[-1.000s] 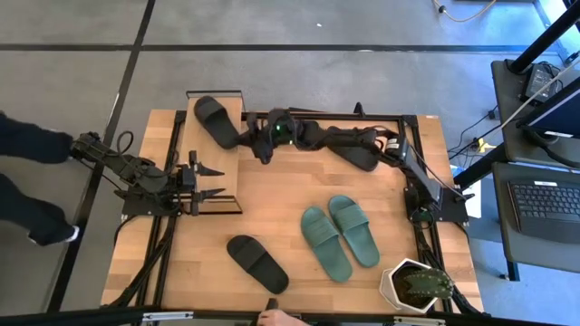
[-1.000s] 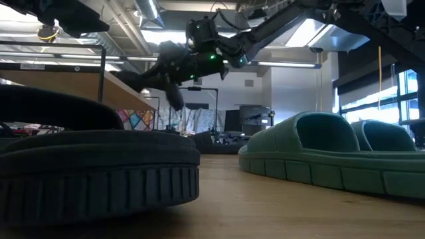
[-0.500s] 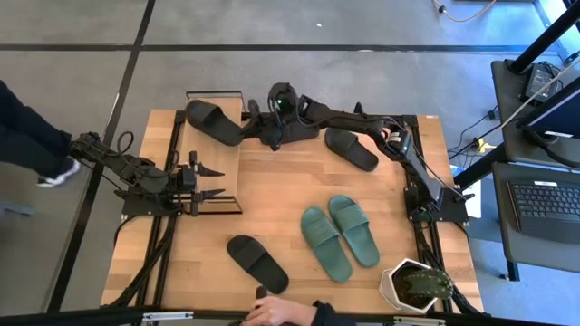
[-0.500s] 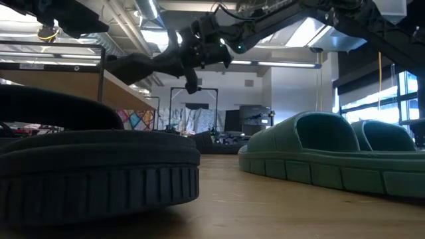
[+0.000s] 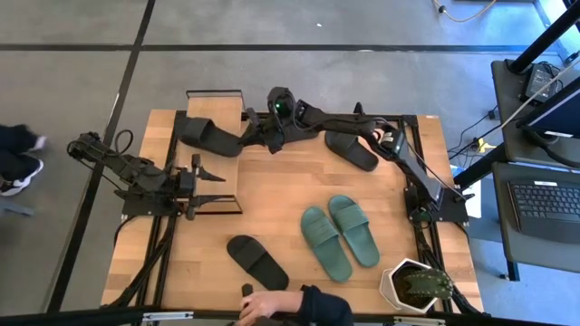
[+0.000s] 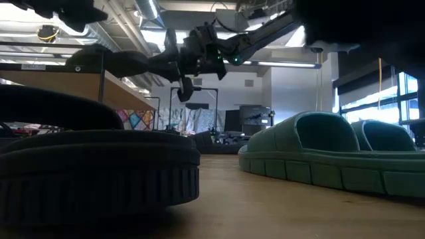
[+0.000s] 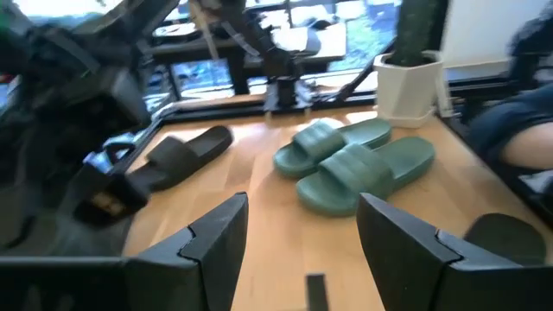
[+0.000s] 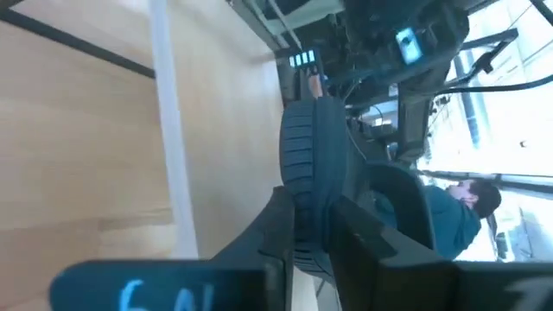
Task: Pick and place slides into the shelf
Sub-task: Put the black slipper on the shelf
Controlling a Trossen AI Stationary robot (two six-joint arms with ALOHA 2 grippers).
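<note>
My right gripper (image 5: pixel 249 138) reaches across the far side of the table and is shut on a black slide (image 5: pixel 204 134), held over the shelf's light wooden top board (image 5: pixel 217 172). The low view shows this slide (image 6: pixel 123 63) in the air. My left gripper (image 5: pixel 207 186) waits open beside the shelf's near end, touching nothing. A second black slide (image 5: pixel 352 149) lies flat at the far right. The teal pair (image 5: pixel 340 231) lies side by side right of centre. A third black slide (image 5: pixel 256 263) lies near the front edge. My right gripper pinches the black slide's right-hand end (image 8: pixel 304 203) between its two fingers (image 8: pixel 275 226). The fingers come about level from the table's right and lie along the slide. The slide sticks out from them toward the table's left, lifted clear above the shelf's board.
A person's hand and sleeve (image 5: pixel 281 306) reach over the front edge next to the near black slide. A potted plant (image 5: pixel 415 285) stands at the near right corner. The shelf's thin black frame (image 5: pixel 213 91) runs around the board. Bare tabletop lies between shelf and teal pair.
My right gripper has risen a little and rolled its wrist. The held slide's free end has swung from pointing at the far edge to pointing at the left edge, and has come up from slanting to about level. A person's hand has come further in at the front edge.
</note>
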